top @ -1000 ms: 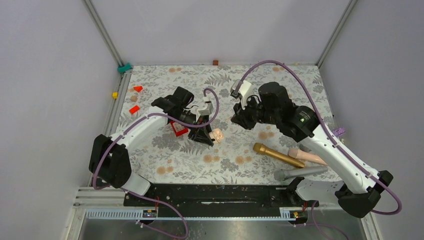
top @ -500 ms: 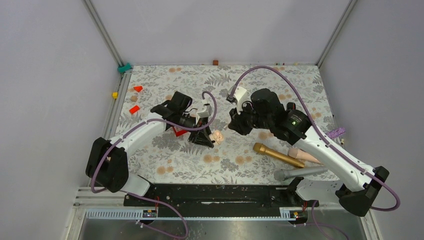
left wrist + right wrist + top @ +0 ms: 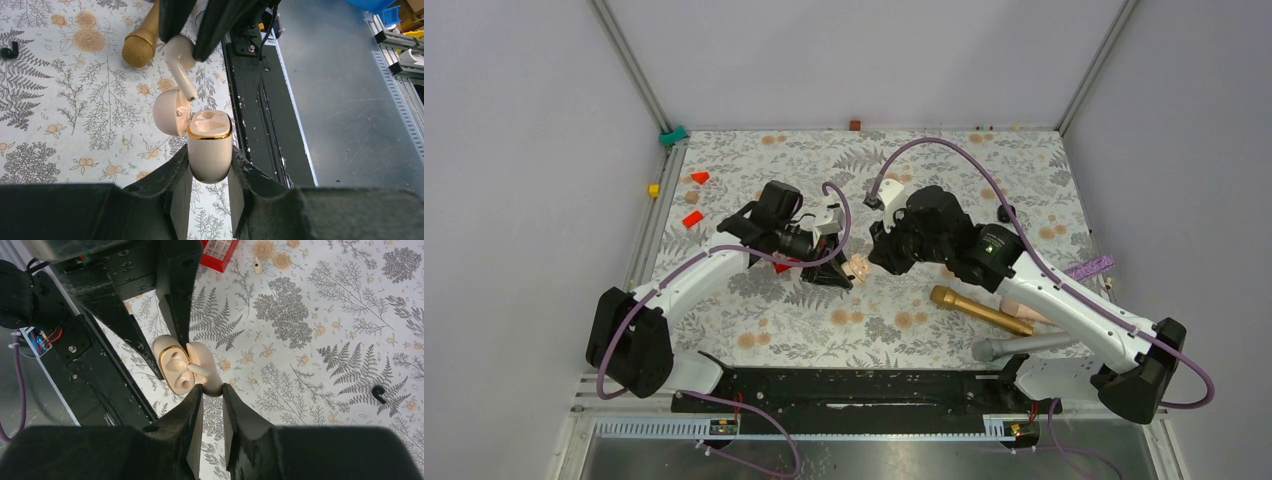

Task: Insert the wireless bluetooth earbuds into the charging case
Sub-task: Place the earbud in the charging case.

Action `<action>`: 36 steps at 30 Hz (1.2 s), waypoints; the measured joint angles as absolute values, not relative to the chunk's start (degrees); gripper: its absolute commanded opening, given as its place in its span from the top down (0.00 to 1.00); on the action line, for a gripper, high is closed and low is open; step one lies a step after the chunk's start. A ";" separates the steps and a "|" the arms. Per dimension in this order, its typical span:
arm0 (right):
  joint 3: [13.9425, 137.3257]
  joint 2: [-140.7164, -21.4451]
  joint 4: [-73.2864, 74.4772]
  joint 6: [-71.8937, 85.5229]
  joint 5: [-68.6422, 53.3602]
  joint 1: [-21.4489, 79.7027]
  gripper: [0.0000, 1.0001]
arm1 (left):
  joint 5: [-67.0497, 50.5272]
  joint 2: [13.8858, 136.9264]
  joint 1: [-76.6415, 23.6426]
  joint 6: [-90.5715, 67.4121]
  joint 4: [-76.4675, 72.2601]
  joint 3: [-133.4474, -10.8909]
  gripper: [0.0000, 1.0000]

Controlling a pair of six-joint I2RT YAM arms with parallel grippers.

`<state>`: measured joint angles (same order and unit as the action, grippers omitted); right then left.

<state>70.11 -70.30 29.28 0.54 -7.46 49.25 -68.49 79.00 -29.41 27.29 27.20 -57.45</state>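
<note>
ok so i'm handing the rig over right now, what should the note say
The left gripper is shut on the case, lid open.
The right gripper is shut on a pale bud, its stem just above the case, not seated.
Lying loose: black bud, second pale bud by the red box.
Done: case open and held, one bud picked up.
Left: seat this bud, then likely the other pale one.

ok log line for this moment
left claw: shut on charging case | right claw: shut on pale earbud | status: earbud at open case, not yet seated
</note>
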 measured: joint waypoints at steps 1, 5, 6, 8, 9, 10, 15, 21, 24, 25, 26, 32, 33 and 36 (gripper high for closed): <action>70.11 -70.28 29.15 0.56 -7.27 49.67 0.78 | -68.47 79.00 -29.39 27.11 26.92 -57.39 1.00; 70.11 -70.28 28.82 0.56 -6.74 50.39 0.78 | -68.29 79.00 -29.41 26.89 26.74 -57.21 1.00; 70.11 -70.28 28.77 0.56 -6.57 50.46 0.78 | -68.25 79.00 -29.41 26.74 26.57 -57.17 1.00; 70.11 -70.28 28.77 0.56 -6.37 50.54 0.78 | -68.05 79.00 -29.41 26.35 26.00 -57.12 1.00; 70.11 -70.28 28.77 0.56 -6.15 50.63 0.78 | -67.90 79.00 -29.41 26.06 25.80 -57.10 1.00; 70.11 -70.28 28.77 0.56 -5.89 50.72 0.78 | -67.81 79.00 -29.41 25.85 25.65 -57.06 1.00; 70.11 -70.28 28.77 0.51 -5.19 51.64 0.78 | -66.94 79.00 -29.41 24.86 25.04 -56.82 1.00; 70.11 -70.30 28.77 0.51 -4.95 52.82 0.78 | -66.11 79.00 -29.41 24.12 24.23 -56.80 1.00; 70.11 -70.50 28.77 0.51 -4.82 53.17 0.78 | -65.98 79.00 -29.41 24.01 24.21 -56.80 1.00; 70.11 -70.59 28.77 0.49 -4.54 53.25 0.78 | -65.93 79.00 -29.41 23.97 24.23 -56.80 1.00; 70.11 -70.70 28.77 0.49 -4.19 53.32 0.78 | -65.93 79.00 -29.41 23.97 24.21 -56.80 1.00; 70.11 -71.16 28.75 0.49 -2.37 53.69 0.78 | -65.93 79.00 -29.41 23.92 24.14 -56.73 1.00; 70.11 -71.20 28.75 0.27 -2.17 53.78 0.78 | -65.93 79.00 -29.41 23.92 24.12 -56.73 1.00; 70.11 -71.26 28.73 -0.14 -1.50 54.11 0.78 | -65.93 79.00 -29.41 23.92 24.05 -56.73 1.00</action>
